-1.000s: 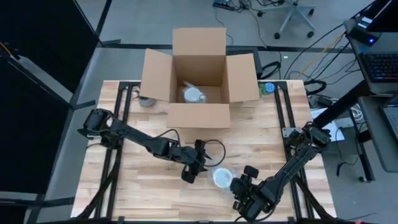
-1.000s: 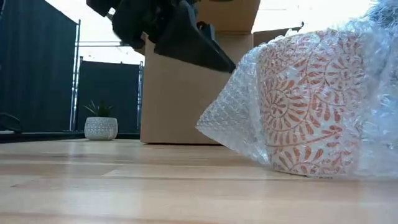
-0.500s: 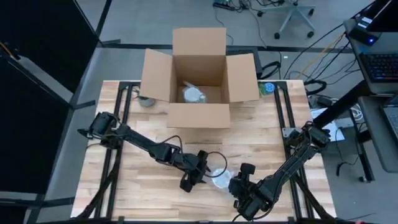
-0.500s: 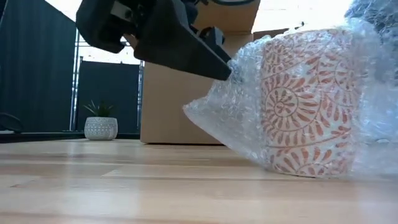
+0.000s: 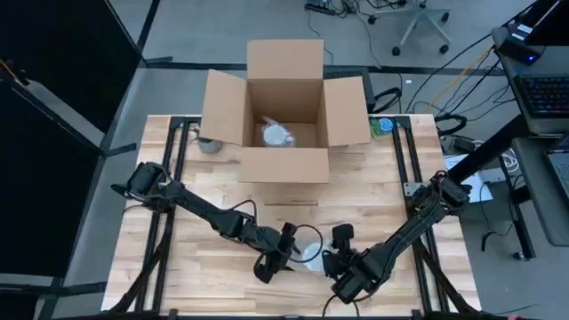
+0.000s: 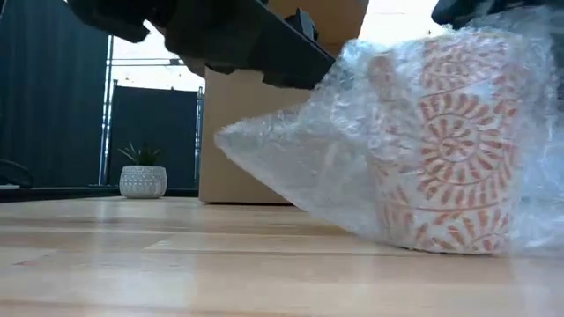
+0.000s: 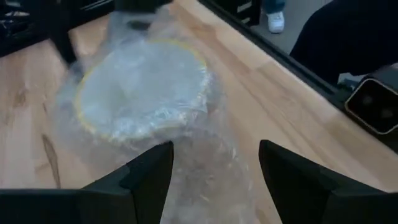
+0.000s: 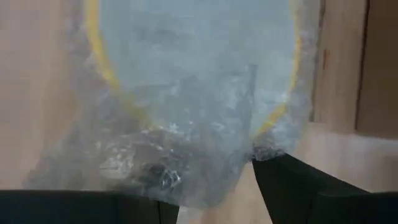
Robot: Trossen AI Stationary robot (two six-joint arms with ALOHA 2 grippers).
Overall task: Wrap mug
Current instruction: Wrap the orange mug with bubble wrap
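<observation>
A white mug with an orange pattern [image 6: 445, 150] stands upright on its base near the table's front edge [image 5: 311, 255]. Clear bubble wrap [image 6: 291, 158] covers it, and the wrap also lies over its yellow rim [image 7: 143, 87]. My left gripper [image 5: 286, 252] is at the mug's left side and my right gripper [image 5: 333, 252] at its right side. Each is open at a bunch of the wrap. My left gripper has a flap of the bubble wrap [image 7: 208, 165] between its two fingers, beside the mug's left side. The fingers slant down from the table's left. The flap stands out from the mug, off the table [image 6: 264, 145], and looks drawn out. My right gripper is open at the bunched bubble wrap [image 8: 211, 177], close against the mug's right side below the rim. It comes from the table's right, slanting down.
An open cardboard box [image 5: 284, 116] stands at the table's far middle with a wrapped item [image 5: 277, 135] inside. A small potted plant [image 6: 143, 180] sits at the far left beside the box. Bare wood lies left of the mug and along the front edge.
My left gripper has moved toward the near edge and closer to the mug, and the wrap flap has spread out farther to the left. My right gripper has moved left toward the mug. The mug has turned a little on its base.
</observation>
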